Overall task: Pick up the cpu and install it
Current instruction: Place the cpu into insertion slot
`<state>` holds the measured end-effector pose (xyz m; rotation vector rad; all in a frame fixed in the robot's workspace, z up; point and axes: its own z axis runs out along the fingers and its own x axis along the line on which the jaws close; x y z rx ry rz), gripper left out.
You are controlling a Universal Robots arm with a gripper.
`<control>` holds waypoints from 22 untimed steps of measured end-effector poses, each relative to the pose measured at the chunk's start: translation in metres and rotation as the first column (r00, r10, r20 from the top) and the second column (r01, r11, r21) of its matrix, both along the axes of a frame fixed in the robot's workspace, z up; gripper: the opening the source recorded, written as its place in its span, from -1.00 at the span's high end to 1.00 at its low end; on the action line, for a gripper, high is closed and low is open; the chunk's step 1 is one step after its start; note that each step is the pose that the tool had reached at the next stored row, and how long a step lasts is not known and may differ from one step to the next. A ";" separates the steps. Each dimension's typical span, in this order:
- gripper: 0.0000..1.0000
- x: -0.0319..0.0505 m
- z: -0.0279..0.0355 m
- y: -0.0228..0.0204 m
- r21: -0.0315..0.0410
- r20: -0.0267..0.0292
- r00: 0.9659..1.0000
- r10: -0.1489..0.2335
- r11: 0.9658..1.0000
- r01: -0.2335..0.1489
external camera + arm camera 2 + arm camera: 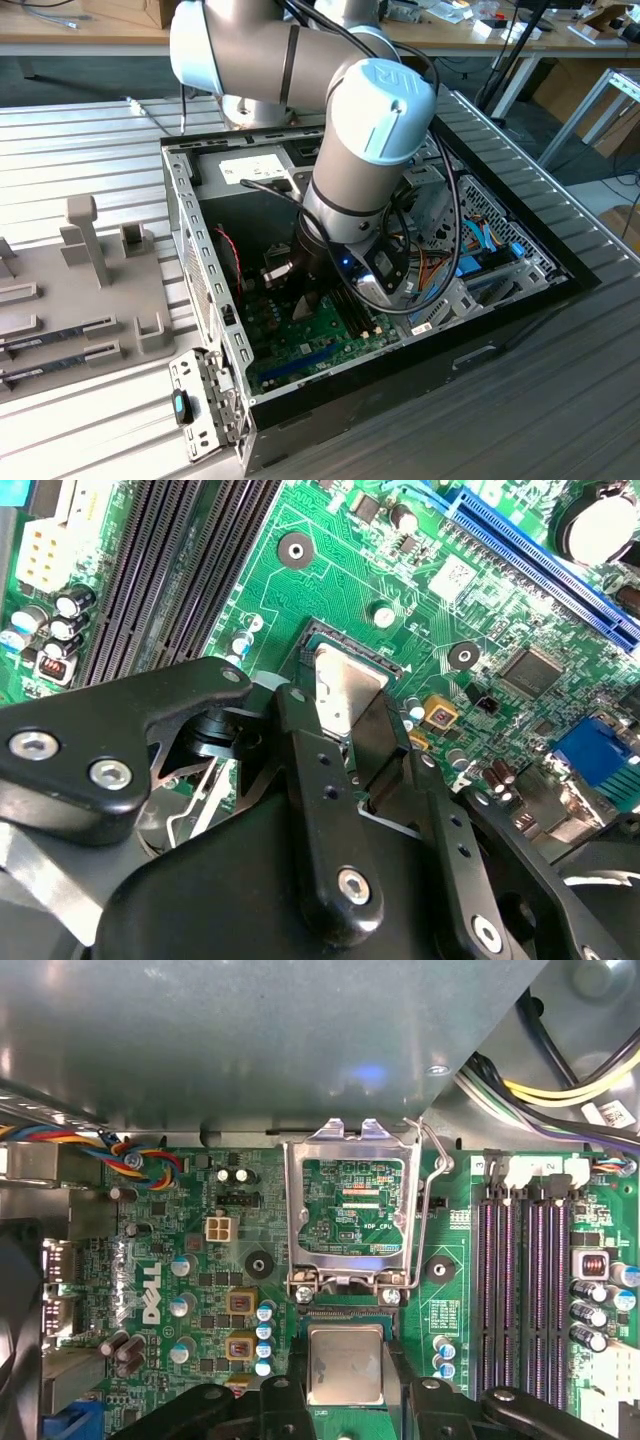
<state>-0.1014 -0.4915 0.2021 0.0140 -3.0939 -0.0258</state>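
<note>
fingers (318,780) grip cpu (345,1363) over socket (345,1314); retention frame (296,1210) open

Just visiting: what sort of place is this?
Probably a robotics lab or workshop: a robot arm reaches into an open computer case, its gripper holding the cpu, with cluttered workbenches behind.

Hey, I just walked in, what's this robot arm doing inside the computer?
The arm reaches into the open computer case. Its pincer grips the cpu by two opposite edges, right at the socket on the green motherboard. The socket's metal frame is flipped open beside it. I can't tell whether the chip is seated yet.
</note>
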 end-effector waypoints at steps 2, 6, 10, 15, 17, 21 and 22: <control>0.20 0.0000 -0.0006 0.0000 0.000 0.000 1.000 0.000 1.000 0.000; 0.20 0.0006 -0.0016 0.0000 0.000 0.000 1.000 -0.002 1.000 0.002; 0.20 0.0009 -0.0019 0.0000 0.000 0.000 1.000 -0.003 1.000 0.003; 0.05 0.0010 -0.0021 0.0000 0.000 0.000 1.000 -0.003 1.000 0.003; 0.05 0.0010 -0.0020 0.0000 0.000 0.000 1.000 -0.003 1.000 0.003; 0.05 0.0011 -0.0010 0.0003 0.001 0.000 1.000 -0.003 1.000 0.003; 0.05 0.0011 0.0002 0.0004 0.001 0.000 1.000 -0.003 1.000 0.003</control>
